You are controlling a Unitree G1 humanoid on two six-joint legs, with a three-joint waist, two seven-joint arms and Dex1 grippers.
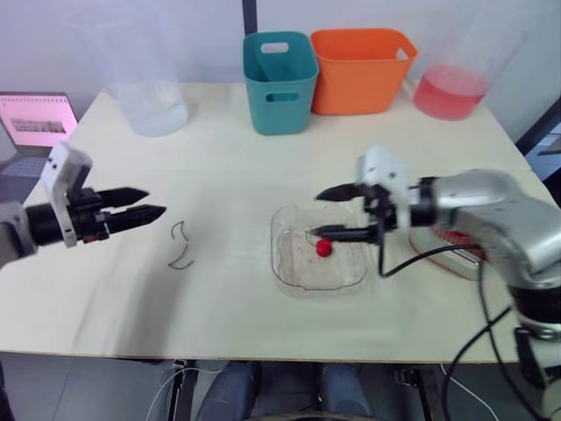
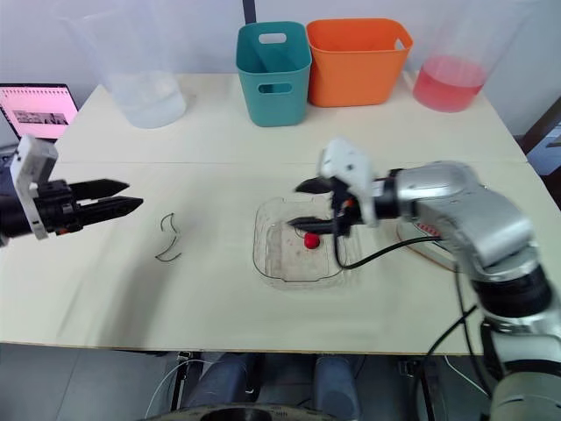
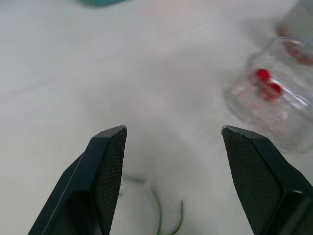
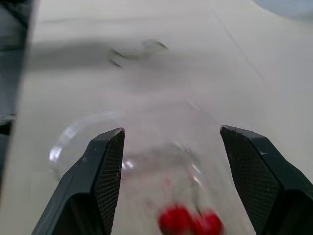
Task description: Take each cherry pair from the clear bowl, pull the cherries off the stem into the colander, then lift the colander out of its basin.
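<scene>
a: what's on the table point(image 1: 219, 149), biggest first?
b: along the back edge an orange bin point(image 1: 359, 74) with a teal bin point(image 1: 279, 88) just beside it; a clear jug point(image 1: 149, 101) near the back left corner; a clear container of pink liquid point(image 1: 449, 88) near the back right corner; a laptop point(image 1: 35, 118) stands beyond the left edge.
a: and nearer the front?
b: the clear bowl point(image 1: 289, 272) sits a little right of the middle, toward the front edge; by the right edge a red and white thing point(image 1: 456, 239) is mostly hidden behind the right arm, and i cannot tell what it is.
a: the claws?
b: the right gripper point(image 1: 317, 214) hangs over the bowl, pointing toward the left edge; its fingers are spread wide with nothing between them; the left gripper point(image 1: 156, 202) is over the table near the left edge, pointing at the bowl, also spread wide and empty.
a: the small things?
b: two green stems lie curled on the bare table between the left gripper and the bowl; the cherry pair point(image 1: 324, 248) rests on the bottom of the bowl near its middle, just under the right gripper's lower finger; whether they touch, i cannot tell.
</scene>
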